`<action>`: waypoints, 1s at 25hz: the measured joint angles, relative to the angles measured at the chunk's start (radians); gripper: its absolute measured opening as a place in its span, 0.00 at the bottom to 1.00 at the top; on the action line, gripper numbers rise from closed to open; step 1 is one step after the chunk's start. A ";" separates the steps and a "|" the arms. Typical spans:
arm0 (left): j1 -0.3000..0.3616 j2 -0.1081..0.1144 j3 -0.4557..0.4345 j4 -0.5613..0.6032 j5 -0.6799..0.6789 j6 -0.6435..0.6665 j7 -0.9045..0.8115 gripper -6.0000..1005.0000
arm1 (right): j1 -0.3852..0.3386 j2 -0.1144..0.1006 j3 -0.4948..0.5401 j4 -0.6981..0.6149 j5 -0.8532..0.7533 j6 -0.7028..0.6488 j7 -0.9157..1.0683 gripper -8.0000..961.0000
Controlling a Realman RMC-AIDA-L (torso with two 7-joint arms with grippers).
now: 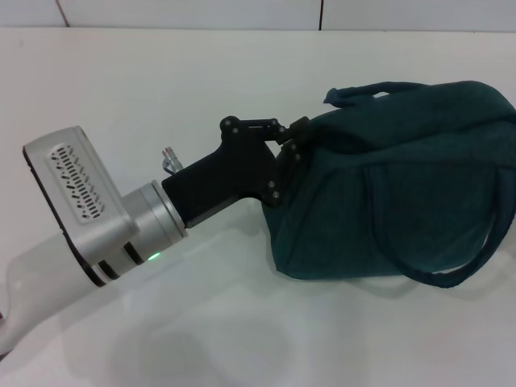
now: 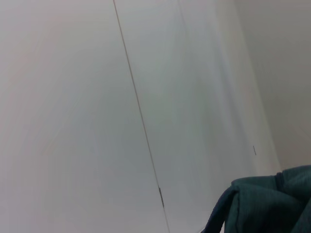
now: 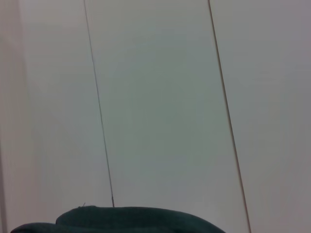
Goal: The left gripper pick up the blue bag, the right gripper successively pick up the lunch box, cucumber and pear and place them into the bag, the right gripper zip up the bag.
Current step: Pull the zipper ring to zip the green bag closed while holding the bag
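The blue bag stands upright on the white table, at the right of the head view. One loop handle hangs along its near side and another curls at its top. My left gripper reaches in from the left and is shut on the fabric at the bag's left end. A corner of the bag shows in the left wrist view, and its upper edge in the right wrist view. The right gripper, lunch box, cucumber and pear are out of view.
The left arm's silver wrist, with its green light, crosses the lower left of the table. Behind the table stands a white panelled wall. Bare tabletop lies in front of the bag and to its left.
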 joint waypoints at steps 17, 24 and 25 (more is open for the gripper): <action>0.000 -0.001 0.008 0.016 -0.004 -0.005 0.000 0.05 | 0.000 0.002 0.032 -0.005 0.024 0.050 -0.004 0.06; 0.000 -0.001 0.004 0.021 -0.008 -0.028 -0.008 0.06 | -0.022 0.014 0.120 -0.001 0.025 0.063 -0.005 0.03; 0.000 -0.001 0.003 0.021 -0.008 -0.028 -0.011 0.06 | -0.023 0.014 0.120 0.001 0.025 0.067 -0.005 0.03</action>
